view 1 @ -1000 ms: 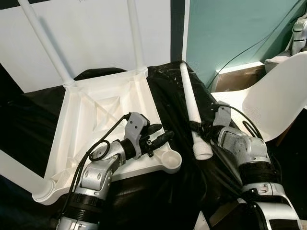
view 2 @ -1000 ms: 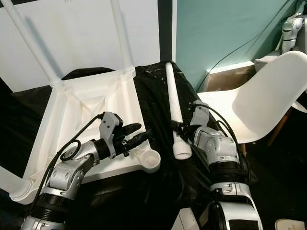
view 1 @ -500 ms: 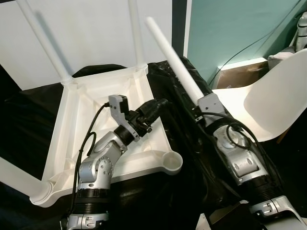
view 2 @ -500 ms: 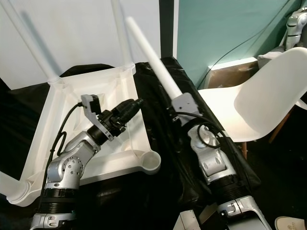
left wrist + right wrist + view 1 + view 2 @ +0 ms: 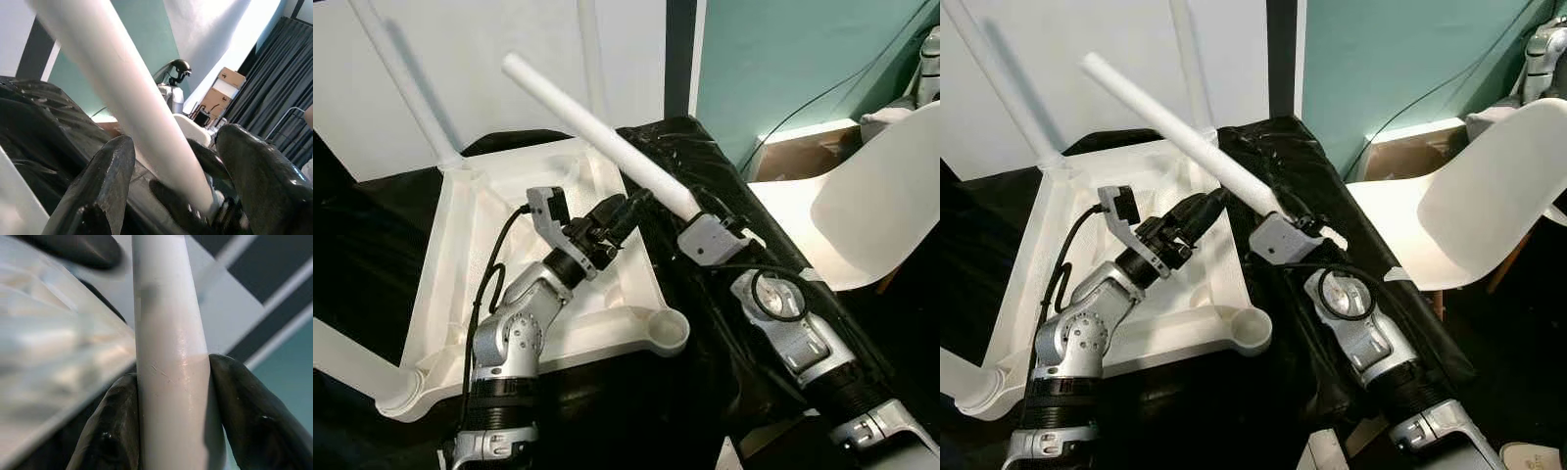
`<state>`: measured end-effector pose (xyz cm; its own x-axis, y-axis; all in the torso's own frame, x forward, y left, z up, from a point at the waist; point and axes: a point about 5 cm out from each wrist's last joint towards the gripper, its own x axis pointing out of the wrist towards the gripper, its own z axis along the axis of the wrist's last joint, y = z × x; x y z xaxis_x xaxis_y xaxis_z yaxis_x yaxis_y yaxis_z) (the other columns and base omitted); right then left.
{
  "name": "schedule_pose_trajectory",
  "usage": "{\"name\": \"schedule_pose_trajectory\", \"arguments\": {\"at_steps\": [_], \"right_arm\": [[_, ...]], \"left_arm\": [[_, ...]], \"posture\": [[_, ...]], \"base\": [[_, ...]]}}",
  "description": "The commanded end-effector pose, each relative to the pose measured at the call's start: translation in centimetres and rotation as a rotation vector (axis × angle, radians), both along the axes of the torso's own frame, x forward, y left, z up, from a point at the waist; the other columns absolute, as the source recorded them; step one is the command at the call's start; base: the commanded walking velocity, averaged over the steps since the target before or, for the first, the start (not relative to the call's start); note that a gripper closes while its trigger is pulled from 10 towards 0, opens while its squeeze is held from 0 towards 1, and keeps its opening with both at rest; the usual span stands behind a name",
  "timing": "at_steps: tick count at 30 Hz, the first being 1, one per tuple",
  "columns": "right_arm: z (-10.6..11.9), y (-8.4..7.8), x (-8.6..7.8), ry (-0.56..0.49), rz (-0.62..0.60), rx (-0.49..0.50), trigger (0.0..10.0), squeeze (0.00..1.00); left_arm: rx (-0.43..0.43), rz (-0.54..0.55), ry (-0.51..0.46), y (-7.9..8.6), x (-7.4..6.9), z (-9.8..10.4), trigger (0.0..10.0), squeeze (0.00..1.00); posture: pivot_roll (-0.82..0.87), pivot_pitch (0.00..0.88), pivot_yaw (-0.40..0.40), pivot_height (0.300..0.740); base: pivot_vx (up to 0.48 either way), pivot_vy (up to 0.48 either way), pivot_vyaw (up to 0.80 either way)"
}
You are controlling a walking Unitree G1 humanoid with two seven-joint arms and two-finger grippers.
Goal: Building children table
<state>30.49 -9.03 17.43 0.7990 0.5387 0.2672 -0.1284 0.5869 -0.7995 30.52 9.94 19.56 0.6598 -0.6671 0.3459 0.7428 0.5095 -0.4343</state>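
I have the right gripper (image 5: 1285,217) clenched on the loose white leg (image 5: 1170,124); in the right wrist view its two black fingers (image 5: 110,431) press against both sides of the tube. From the fingers the leg slants up and away toward my left, its free end in the air above the far side of the upturned table top (image 5: 1048,255). The held end sits right at the fingers and I can't make out how much of it sticks out behind them.

My left gripper (image 5: 628,208) reaches up from the table top's underside toward that same leg, just short of the right fingers. Its fingers (image 5: 105,186) are spread apart, with the leg running between them in the left wrist view, and they look clear of the tube, though the angle is too close for me to be sure.

The table top lies upside down on a black cover (image 5: 1332,196), ribs facing up. Two legs already stand in its far corners (image 5: 401,83), another pokes out at the near left corner (image 5: 342,357), and the round socket (image 5: 1242,336) at the near right corner is open, below and nearer me than both sets of fingers. A white chair (image 5: 1489,206) stands off beyond my right arm, against the teal wall (image 5: 1400,59).
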Motion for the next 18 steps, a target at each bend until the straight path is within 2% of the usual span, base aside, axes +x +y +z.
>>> {"name": "schedule_pose_trajectory", "arguments": {"at_steps": [1,5,7,10,12,18], "right_arm": [[-0.2,0.7,-0.6,-0.021,0.07,-0.032,0.0,0.0],[-0.8,0.9,-1.0,-0.018,0.116,-0.055,0.0,0.0],[-0.8,0.9,-1.0,-0.018,0.116,-0.055,0.0,0.0],[-1.6,1.3,-1.4,-0.026,0.163,-0.096,0.0,0.0],[-1.8,1.4,-1.4,-0.027,0.168,-0.101,0.0,0.0],[-1.8,1.6,-1.4,-0.039,0.192,-0.108,0.0,0.0]], "left_arm": [[-0.029,-0.02,0.016,-0.3,0.3,0.4,10.0,0.0],[-0.083,-0.019,0.016,-0.4,0.7,1.1,10.0,0.0],[-0.083,-0.019,0.016,-0.4,0.7,1.1,10.0,0.0],[-0.156,0.008,0.008,-0.3,1.5,2.3,10.0,0.0],[-0.166,0.015,0.006,-0.2,1.7,2.5,10.0,0.0],[-0.11,0.047,0.011,-0.2,2.0,2.2,10.0,0.0]], "posture": [[-0.05,0.0,0.054,0.74],[-0.05,0.0,0.054,0.74],[-0.05,0.0,0.054,0.74],[-0.05,0.0,0.056,0.74],[-0.05,0.0,0.056,0.74],[-0.05,0.0,0.059,0.74]], "base": [[0.0,0.0,0.0],[0.0,0.0,0.0],[0.0,0.0,0.0],[0.0,0.0,0.0],[0.0,0.0,0.0],[0.0,0.0,0.0]]}}
